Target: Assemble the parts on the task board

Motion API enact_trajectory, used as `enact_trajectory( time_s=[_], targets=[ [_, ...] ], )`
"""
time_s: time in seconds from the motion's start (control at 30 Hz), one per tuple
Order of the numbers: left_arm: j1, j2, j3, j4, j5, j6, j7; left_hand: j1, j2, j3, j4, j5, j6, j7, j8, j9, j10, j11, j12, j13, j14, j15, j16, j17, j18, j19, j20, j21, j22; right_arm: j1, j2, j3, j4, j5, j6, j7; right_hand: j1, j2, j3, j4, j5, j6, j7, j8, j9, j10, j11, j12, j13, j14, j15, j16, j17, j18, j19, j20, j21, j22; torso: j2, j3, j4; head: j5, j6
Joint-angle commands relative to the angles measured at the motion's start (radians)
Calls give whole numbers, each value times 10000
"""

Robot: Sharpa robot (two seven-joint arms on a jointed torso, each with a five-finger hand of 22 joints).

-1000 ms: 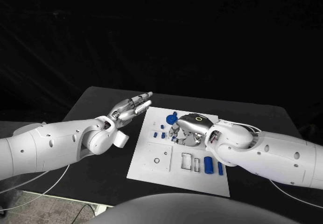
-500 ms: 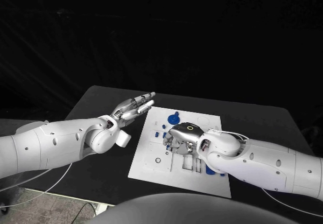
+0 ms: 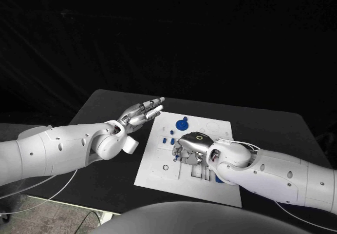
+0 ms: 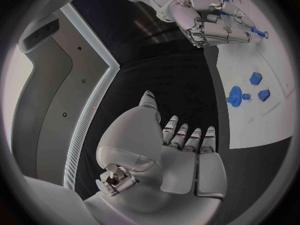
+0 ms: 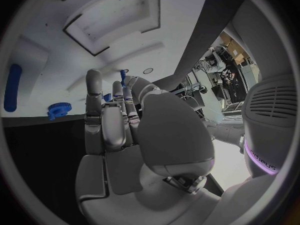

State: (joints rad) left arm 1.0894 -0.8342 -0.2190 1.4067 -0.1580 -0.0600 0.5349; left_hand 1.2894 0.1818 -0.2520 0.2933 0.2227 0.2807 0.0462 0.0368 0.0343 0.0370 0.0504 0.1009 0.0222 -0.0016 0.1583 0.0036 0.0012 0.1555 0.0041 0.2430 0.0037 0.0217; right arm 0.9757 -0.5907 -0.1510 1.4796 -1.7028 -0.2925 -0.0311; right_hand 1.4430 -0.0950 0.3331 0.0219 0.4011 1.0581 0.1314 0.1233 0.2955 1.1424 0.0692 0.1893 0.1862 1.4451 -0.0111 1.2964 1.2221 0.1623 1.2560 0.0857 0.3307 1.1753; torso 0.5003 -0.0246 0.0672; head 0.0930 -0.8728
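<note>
The white task board [image 3: 158,175] lies in the middle of the black table. My right hand [image 3: 191,148] is low over its middle, fingers pointing down at the board. In the right wrist view its thumb and fingers [image 5: 115,120] meet around a small blue peg [image 5: 123,75]. A blue gear [image 3: 180,123] sits near the board's far edge, and small blue parts [image 3: 167,141] stand left of the right hand. My left hand [image 3: 144,111] hovers beside the board's far left corner, fingers straight and apart, holding nothing. The left wrist view shows the gear [image 4: 236,96] and the right hand [image 4: 206,17].
Rectangular recesses [image 3: 195,169] and a small ring [image 3: 164,167] mark the board's near half. A blue cylinder [image 3: 219,179] lies partly hidden under my right forearm. Bare black table [image 3: 105,105] surrounds the board. A long blue piece [image 5: 11,87] lies near the cylinder.
My right hand has moved across the board towards me and a little to the left, sinking lower over the middle. The left hand has hardly moved.
</note>
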Motion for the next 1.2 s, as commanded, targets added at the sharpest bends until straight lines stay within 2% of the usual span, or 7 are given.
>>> enact_trajectory(
  time_s=[0.03, 0.2, 0.43, 0.8, 1.2],
  targets=[
    [-6, 37, 6, -2, -6, 302, 35, -25, 122, -51, -24, 64, 66, 20, -4, 9, -9, 77, 26, -16, 16, 74, -36, -12, 15, -19, 92, 7, 19, -49, 38, -8, -72, -244, 71, 7, 82, -15, -11, -67, 59, -27, 27, -60, -22, 89, 11, -7, 3, 85, -6, 20, -10, 180, 45, -12, 33, 20, 7, -2, 3, 25, 2],
    [-13, 58, 6, -16, -6, 346, 28, -18, 139, -53, -28, 85, 78, 22, -2, 10, -7, 84, 34, -15, 17, 89, -35, -11, 28, -14, 117, 12, 44, -109, 92, -8, -152, -266, 8, 20, 91, -16, -7, -76, 60, -26, 29, -66, -27, 95, 12, -7, 1, 81, -5, 13, -19, 179, 43, -13, 36, 29, 10, -3, 8, 11, 2],
    [-21, 72, 6, -32, -6, 408, -5, -1, 155, -60, -33, 101, 126, 51, 6, 16, -7, 78, 40, -14, 51, 122, -19, 3, 47, -8, 157, 18, 73, -226, 89, -8, -178, -225, -121, 60, 116, -11, 4, -102, 60, -4, 29, -72, -36, 124, 8, -2, -1, 77, -7, 13, -20, 179, 35, -16, 46, 56, 7, -3, 12, 68, 2],
    [-51, 94, 6, -99, -6, 455, -31, 14, 165, -64, -37, 116, 161, 83, 11, 21, -8, 67, 42, -15, 62, 142, -14, 7, 56, -5, 185, 20, 78, -270, -20, -8, -78, -150, -204, 73, 136, -5, 3, -134, 46, 80, 18, -57, -40, 186, -4, 12, -4, 72, -14, 9, -27, 178, 23, -22, 64, 107, 4, -1, 1, 75, 2],
    [-58, 86, 6, -118, -3, 440, -52, 22, 178, -65, -35, 121, 207, 120, 19, 27, -10, 56, 41, -15, 63, 149, -13, 7, 61, -4, 198, 19, 76, -272, -221, 3, 48, 48, -856, 215, -18, 115, -63, -44, 82, 396, -71, 46, 3, 351, -71, 33, -24, 136, -52, 120, 91, 184, 27, -32, 92, 222, 1, -3, -5, 149, 2]
  ],
)
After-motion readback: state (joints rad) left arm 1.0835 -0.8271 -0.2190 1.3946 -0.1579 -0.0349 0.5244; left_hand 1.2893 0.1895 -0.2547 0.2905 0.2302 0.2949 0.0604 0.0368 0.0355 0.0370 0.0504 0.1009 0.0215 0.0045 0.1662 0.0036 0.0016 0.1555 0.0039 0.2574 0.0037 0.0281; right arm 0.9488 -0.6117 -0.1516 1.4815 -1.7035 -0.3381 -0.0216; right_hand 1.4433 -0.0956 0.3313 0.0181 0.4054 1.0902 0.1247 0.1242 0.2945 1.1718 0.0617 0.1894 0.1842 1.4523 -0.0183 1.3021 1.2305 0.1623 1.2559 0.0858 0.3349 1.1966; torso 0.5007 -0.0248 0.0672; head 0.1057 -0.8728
